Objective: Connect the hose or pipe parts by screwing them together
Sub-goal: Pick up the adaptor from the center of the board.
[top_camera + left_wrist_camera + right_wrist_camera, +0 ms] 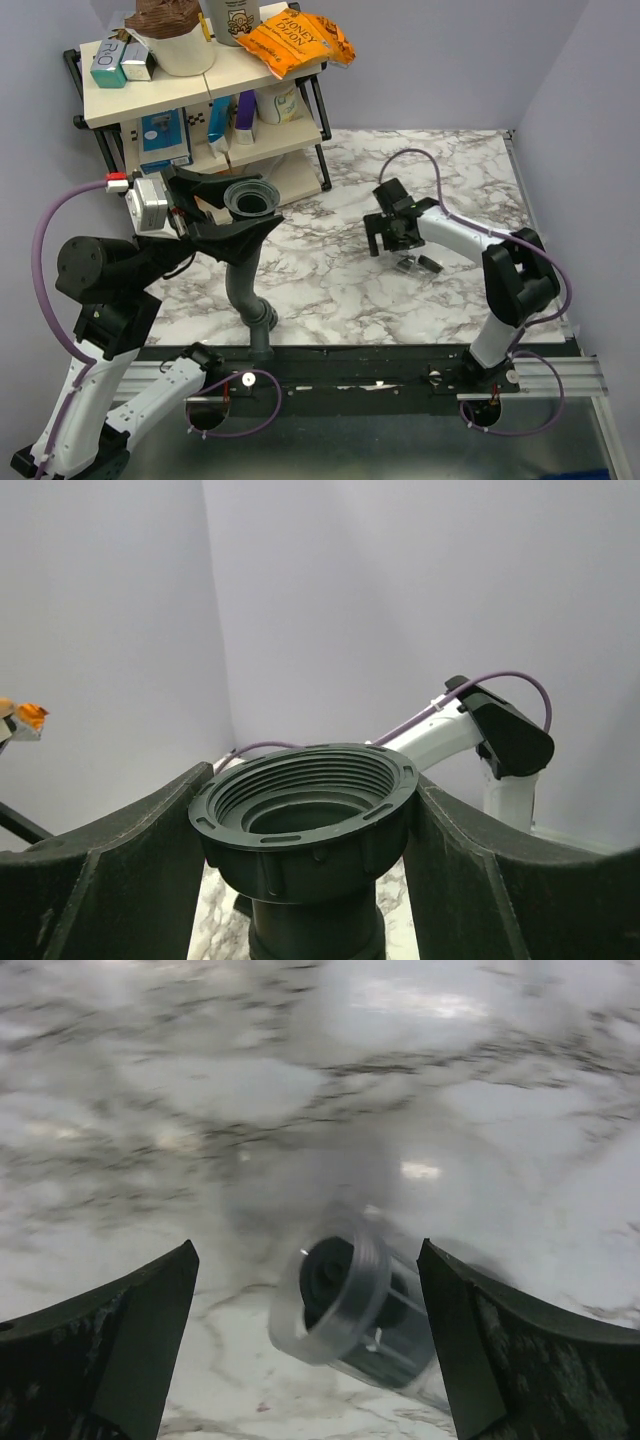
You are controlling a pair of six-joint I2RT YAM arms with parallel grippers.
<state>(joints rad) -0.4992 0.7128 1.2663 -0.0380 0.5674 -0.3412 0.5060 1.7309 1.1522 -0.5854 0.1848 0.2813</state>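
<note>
Pipe fitting (243, 275), dark grey: position and hold, please.

SITE: It stands near upright at the left of the counter (330, 280), with its wide threaded mouth up and its lower end toward the near edge. The left hand (310, 820) is closed on it just under the mouth, one finger pressed to each side of the collar. A shelf rack (140, 90) sits just behind that hand.

LEAD: And to the right?

SITE: The right hand (388, 243) hovers low over the counter with its fingers spread wide, holding nothing. A small ring nut (345, 1305) lies on its side on the counter between them, touching neither. The wrist view is blurred, so I cannot read its thread.

LEAD: Risks from here?

SITE: In my judgement, three.
- The nut rests on its curved wall, so a finger arriving off-centre would roll it out of the closing grip.
- Picked up tilted, the nut would meet the thread askew and cross-thread.
- The fitting is long and gripped only near the top, so turning force could swing its lower end or twist it in the left hand. Any lift on that side also risks striking the rack.

LEAD: Parts well apart, joining not yet begun. Noted.
</note>
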